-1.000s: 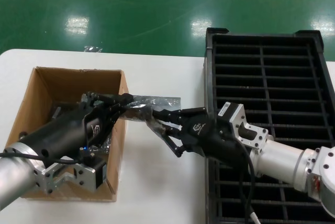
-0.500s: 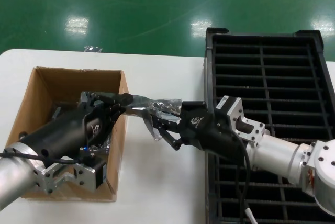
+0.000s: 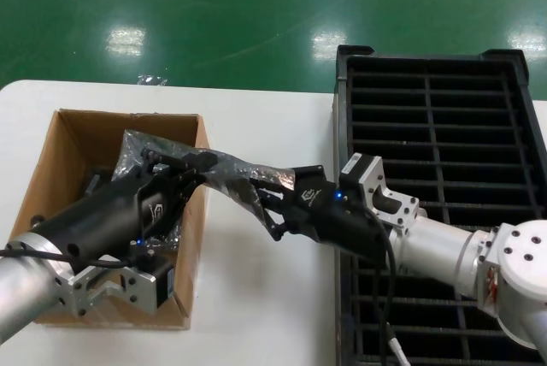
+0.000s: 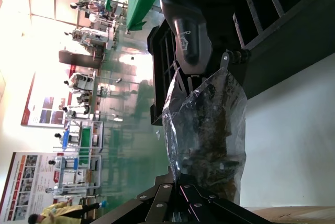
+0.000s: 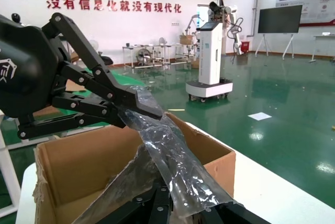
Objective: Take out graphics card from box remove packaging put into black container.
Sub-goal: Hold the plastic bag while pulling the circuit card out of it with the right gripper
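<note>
Nearest the robot, the left arm lies across the box (image 3: 73, 212), a brown cardboard carton on the white surface (image 3: 256, 315). The left gripper (image 3: 202, 165) reaches over the box's right wall, its fingers (image 5: 137, 104) pinched shut on one end of the packaging (image 3: 224, 169). The right gripper (image 3: 267, 203), coming in from beside the black container (image 3: 436, 109), has its fingers closed on the other end of the same bag.

The packaging is held off the surface between the two grippers, above the gap between box and container. In the left wrist view a dark shape shows through the clear film; whether it is the graphics card cannot be told.

Against a second ago, the right gripper has shifted leftward, nearer the box. The bag then showed as a short, narrow strip between the fingers; now more of it is spread out, reaching back over the box's far-right corner and draping over the left fingers. The left arm sits where it was.

Beyond, the container's slots stand along the surface's right edge, with green floor (image 3: 214, 7) behind.
</note>
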You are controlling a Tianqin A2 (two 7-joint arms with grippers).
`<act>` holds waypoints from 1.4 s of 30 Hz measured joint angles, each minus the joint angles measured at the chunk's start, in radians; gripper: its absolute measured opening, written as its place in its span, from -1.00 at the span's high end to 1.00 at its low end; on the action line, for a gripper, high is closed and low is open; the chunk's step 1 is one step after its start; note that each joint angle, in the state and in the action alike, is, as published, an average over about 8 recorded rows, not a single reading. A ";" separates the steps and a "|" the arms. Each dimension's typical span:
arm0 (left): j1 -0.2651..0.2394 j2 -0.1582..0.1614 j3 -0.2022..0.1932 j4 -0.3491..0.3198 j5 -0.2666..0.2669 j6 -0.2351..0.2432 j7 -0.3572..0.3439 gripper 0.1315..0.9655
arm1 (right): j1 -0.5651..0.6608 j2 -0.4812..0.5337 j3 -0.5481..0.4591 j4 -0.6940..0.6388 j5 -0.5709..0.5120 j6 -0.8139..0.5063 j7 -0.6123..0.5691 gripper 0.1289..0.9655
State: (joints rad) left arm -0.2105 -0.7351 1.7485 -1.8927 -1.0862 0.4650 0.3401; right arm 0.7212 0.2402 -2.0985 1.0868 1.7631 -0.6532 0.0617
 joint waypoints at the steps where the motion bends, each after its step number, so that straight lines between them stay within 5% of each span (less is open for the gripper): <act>1: 0.000 0.000 0.000 0.000 0.000 0.000 0.000 0.98 | 0.000 0.000 0.001 0.000 0.002 0.000 0.000 0.87; 24: 0.000 0.000 0.000 0.000 0.000 0.000 0.000 0.98 | -0.119 0.159 0.024 0.280 0.000 0.002 0.113 0.93; 42: 0.000 0.000 0.000 0.000 0.000 0.000 0.000 0.98 | -0.097 0.128 0.008 0.205 -0.018 0.003 0.066 0.99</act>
State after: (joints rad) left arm -0.2105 -0.7351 1.7485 -1.8927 -1.0862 0.4650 0.3401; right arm 0.6242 0.3682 -2.0906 1.2922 1.7453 -0.6503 0.1275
